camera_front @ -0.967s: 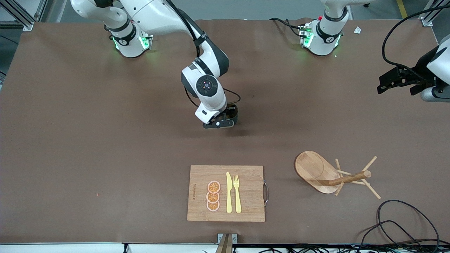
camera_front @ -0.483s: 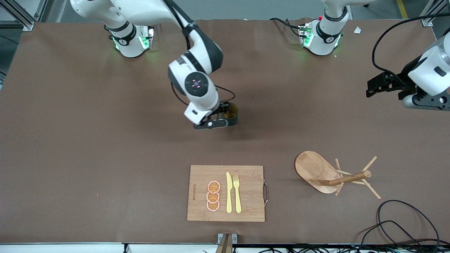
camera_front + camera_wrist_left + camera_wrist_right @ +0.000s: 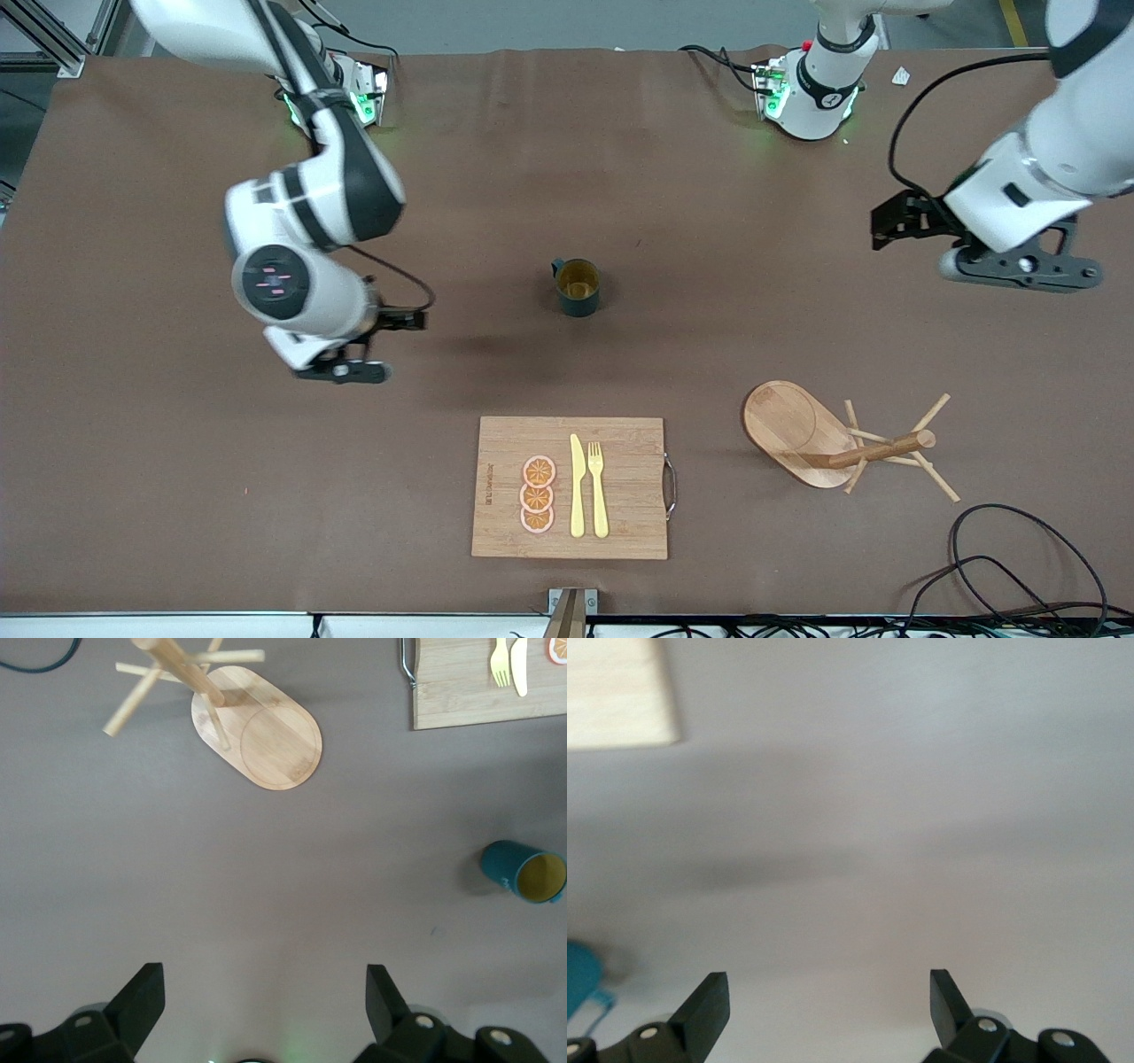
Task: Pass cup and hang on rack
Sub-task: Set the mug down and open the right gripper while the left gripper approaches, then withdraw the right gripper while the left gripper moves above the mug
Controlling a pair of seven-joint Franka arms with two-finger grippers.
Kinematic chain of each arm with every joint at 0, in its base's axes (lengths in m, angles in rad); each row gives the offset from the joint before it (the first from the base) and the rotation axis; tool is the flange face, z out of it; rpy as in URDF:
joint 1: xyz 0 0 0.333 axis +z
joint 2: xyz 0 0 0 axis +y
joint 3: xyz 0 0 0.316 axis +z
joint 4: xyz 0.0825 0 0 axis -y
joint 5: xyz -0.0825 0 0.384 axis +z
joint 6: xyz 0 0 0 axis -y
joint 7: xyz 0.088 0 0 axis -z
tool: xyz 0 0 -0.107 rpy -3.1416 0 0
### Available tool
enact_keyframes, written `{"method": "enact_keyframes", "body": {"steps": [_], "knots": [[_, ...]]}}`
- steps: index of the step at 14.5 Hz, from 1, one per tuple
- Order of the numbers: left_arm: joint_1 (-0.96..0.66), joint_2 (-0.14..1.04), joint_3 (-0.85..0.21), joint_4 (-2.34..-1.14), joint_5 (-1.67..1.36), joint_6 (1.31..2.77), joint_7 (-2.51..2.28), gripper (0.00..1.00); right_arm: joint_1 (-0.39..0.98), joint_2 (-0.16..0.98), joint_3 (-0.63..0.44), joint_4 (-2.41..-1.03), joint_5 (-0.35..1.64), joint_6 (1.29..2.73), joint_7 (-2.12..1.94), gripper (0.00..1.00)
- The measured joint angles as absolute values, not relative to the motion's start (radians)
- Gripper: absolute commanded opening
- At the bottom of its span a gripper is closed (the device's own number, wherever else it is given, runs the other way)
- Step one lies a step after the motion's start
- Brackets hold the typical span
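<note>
Front view: the cup (image 3: 578, 286) stands upright and alone mid-table, farther from the camera than the cutting board (image 3: 570, 487). The right gripper (image 3: 390, 341), which was at the cup a second ago, has let go and swung toward its own end, partly hidden by its wrist. The left gripper (image 3: 886, 221) has come inward, its fingertips hard to make out.

Left wrist view: fingers (image 3: 142, 997) spread wide, empty; rack (image 3: 232, 713) upright, its upper pegs cut off.

Right wrist view: fingers (image 3: 709, 997) wide apart; only the cup's (image 3: 583, 981) edge shows.
</note>
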State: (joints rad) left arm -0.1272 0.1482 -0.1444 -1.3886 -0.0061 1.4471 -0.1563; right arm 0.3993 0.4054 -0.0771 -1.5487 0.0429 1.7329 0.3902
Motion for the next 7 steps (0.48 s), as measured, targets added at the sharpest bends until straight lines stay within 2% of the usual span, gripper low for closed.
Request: {"method": "enact_keyframes", "body": {"steps": [7], "knots": [[-0.394,0.208,-0.149,-1.39,0.05,1.456,-0.515,1.0,0.183,0.287,-0.088,-1.548,0.012,1.652,0.201,1.0]]}}
